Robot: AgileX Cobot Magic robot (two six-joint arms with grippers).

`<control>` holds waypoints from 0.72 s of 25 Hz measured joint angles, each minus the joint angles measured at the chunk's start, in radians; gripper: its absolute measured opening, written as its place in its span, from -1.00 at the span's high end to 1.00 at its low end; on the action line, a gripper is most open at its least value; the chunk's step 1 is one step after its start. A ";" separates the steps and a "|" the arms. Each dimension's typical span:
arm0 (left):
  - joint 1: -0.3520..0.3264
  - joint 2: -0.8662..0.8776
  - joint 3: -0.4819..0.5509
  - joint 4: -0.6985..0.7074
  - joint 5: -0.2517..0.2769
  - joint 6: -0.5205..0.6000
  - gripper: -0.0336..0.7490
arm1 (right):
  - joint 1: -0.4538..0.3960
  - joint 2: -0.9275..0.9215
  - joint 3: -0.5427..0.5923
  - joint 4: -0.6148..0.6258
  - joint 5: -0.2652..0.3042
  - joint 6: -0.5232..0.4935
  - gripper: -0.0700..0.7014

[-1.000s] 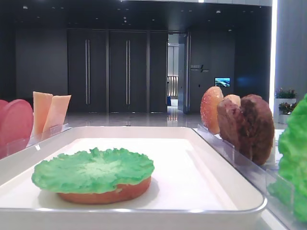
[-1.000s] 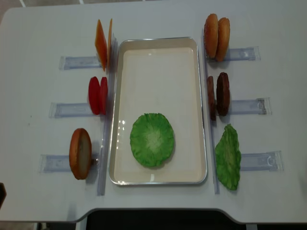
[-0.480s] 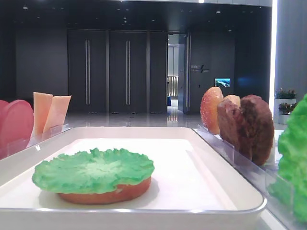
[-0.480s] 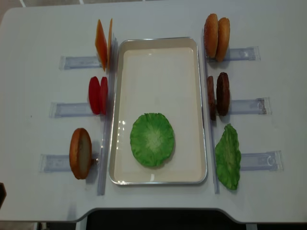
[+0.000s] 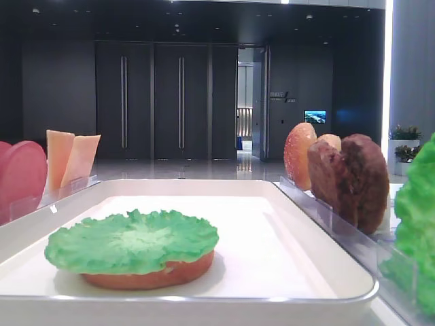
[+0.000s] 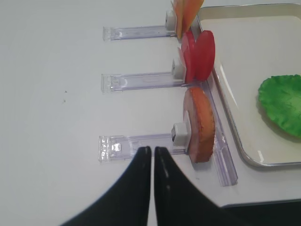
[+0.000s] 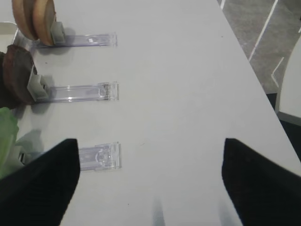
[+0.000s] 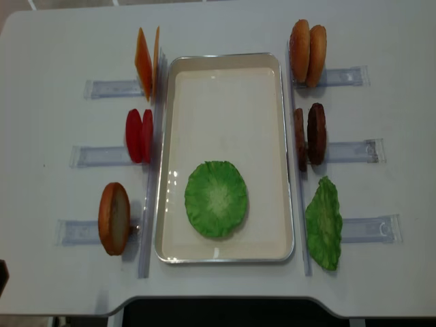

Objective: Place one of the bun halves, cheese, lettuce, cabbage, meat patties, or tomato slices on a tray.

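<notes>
The white tray (image 8: 225,61) holds a green lettuce (image 8: 216,198) leaf lying on a bun half (image 5: 149,275). Left of the tray, cheese (image 8: 145,63), tomato slices (image 8: 139,135) and one bun half (image 8: 114,218) stand on edge. On its right stand two bun halves (image 8: 307,53), the meat patties (image 8: 310,135) and another lettuce leaf (image 8: 324,223). I cannot tell any cabbage apart. My left gripper (image 6: 152,153) is shut and empty, just left of the bun half (image 6: 201,123). My right gripper (image 7: 149,143) is open over bare table, right of the holders.
Clear plastic holder rails (image 8: 102,88) run outward from each food stack on both sides of the tray. The table's right edge (image 7: 244,56) lies close to my right gripper. The front table edge (image 8: 218,300) is near the tray.
</notes>
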 joint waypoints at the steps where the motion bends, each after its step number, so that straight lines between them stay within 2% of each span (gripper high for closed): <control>1: 0.000 0.000 0.000 0.000 0.000 0.000 0.88 | 0.000 -0.001 0.002 0.004 0.000 -0.002 -0.70; 18: 0.000 0.000 0.000 0.000 0.000 0.000 0.88 | 0.000 -0.001 0.007 0.022 0.001 -0.002 -0.70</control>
